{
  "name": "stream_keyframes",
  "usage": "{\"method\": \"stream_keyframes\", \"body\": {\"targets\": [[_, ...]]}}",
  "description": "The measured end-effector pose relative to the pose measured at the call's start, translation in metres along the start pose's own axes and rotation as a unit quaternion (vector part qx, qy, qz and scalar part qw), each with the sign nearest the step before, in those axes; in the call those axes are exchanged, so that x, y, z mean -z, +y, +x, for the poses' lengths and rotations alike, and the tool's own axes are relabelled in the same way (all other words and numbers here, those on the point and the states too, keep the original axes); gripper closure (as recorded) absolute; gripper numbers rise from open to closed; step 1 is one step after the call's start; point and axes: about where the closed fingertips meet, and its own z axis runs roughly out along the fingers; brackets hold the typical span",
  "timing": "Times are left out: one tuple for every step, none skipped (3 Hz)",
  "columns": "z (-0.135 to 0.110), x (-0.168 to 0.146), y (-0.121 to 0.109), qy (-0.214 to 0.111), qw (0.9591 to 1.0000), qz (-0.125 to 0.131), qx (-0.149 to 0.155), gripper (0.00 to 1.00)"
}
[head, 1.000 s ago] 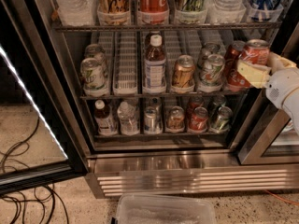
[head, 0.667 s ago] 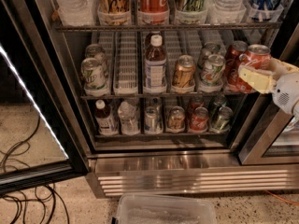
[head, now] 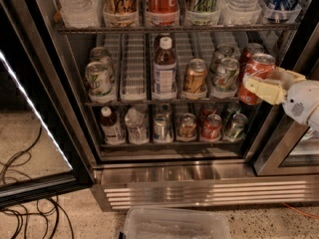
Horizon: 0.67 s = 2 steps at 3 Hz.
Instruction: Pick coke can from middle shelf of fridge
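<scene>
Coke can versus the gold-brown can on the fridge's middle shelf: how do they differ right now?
The coke can is red; the gold-brown can is amber. The coke can is in the air just in front of the far right of the middle shelf with the gripper closed on it; the gold-brown can stands untouched further left, beside the bottle. Both are like-sized cans with silver tops.

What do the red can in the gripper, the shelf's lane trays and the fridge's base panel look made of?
Red coke can, held in the gripper just in front of the right end of the middle shelf: likely aluminium, glossy paint, bare silver rim. Pale slotted lane trays: seemingly matte plastic. Ribbed fridge base: probably stainless steel, brushed, with streaky reflections.
</scene>
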Motion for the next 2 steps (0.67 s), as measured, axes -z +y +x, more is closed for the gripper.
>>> {"method": "stream_keyframes", "body": {"targets": [[0.002,-0.001,0.012,0.008,0.9998,-0.017,0.004,1.00],[0.012,0.004,0.051,0.021,0.9974,-0.067,-0.014,1.00]]}}
